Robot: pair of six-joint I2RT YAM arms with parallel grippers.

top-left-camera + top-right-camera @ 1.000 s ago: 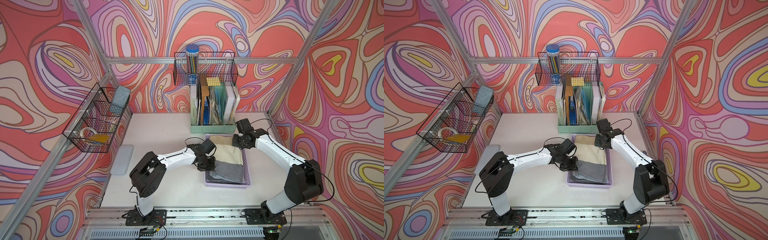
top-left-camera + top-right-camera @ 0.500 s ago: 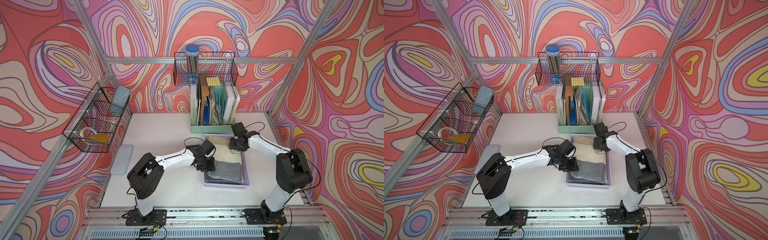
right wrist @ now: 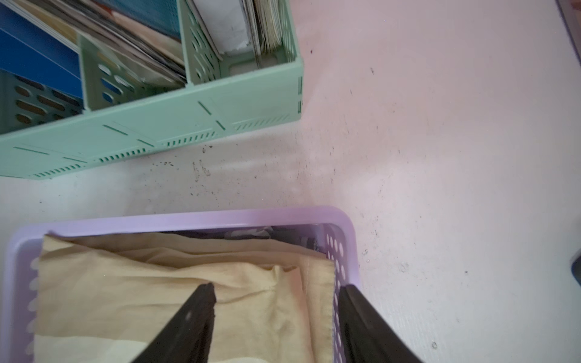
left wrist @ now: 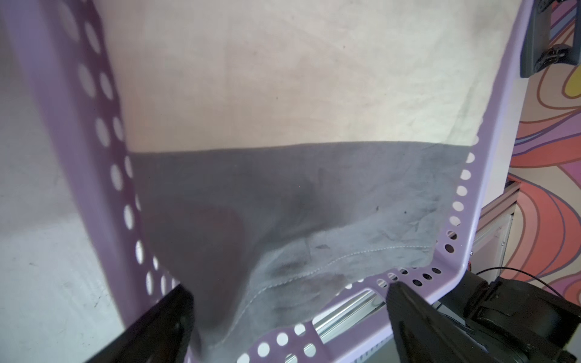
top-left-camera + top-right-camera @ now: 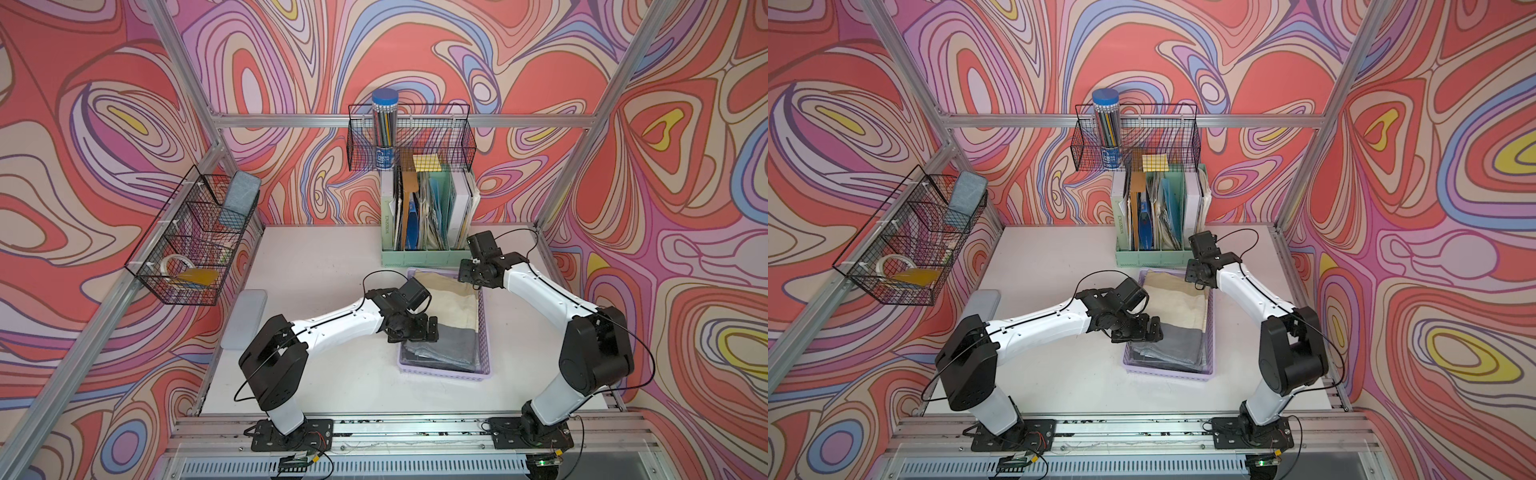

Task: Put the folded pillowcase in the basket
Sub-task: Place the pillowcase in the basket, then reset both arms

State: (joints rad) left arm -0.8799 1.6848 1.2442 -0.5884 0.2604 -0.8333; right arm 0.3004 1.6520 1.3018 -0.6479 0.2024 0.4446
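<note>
One folded pillowcase (image 5: 449, 307), cream-and-grey woven cloth, lying inside perforated lilac plastic basket (image 5: 444, 375), edges within rim. Left gripper (image 4: 287, 287) wide, right gripper (image 3: 276, 286) parted, neither holding. Narrow table (image 3: 251, 176) strip separates basket from mint-green file holder (image 3: 157, 132).

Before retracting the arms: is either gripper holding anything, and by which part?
Nothing is held: left gripper and right gripper stand open over the pillowcase in the basket.

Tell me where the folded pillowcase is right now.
In both top views the folded pillowcase lies inside the lilac basket, slightly right of centre, just in front of the mint-green file holder.
</note>
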